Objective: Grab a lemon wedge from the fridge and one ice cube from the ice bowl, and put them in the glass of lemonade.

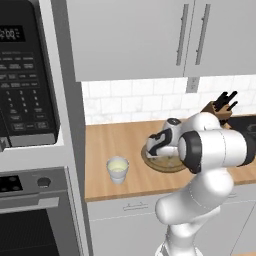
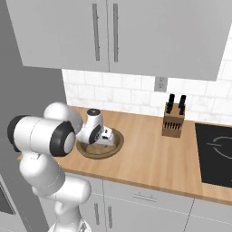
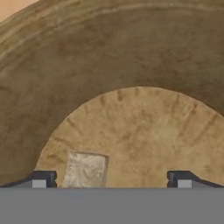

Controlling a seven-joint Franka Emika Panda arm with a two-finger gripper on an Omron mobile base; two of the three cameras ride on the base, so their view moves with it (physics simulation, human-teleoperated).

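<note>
Your gripper [image 3: 111,179] is down inside the bowl [image 3: 65,65], jaws spread wide and holding nothing. The ice cube [image 3: 85,169] lies on the bowl's floor between the fingertips, close to the left one. The glass [image 1: 118,169] stands on the wooden counter [image 1: 110,142] left of the bowl. The microwave [image 1: 25,75] display is too blurred to read. A knife block [image 2: 173,120] stands right of the bowl, by the tiled wall.
</note>
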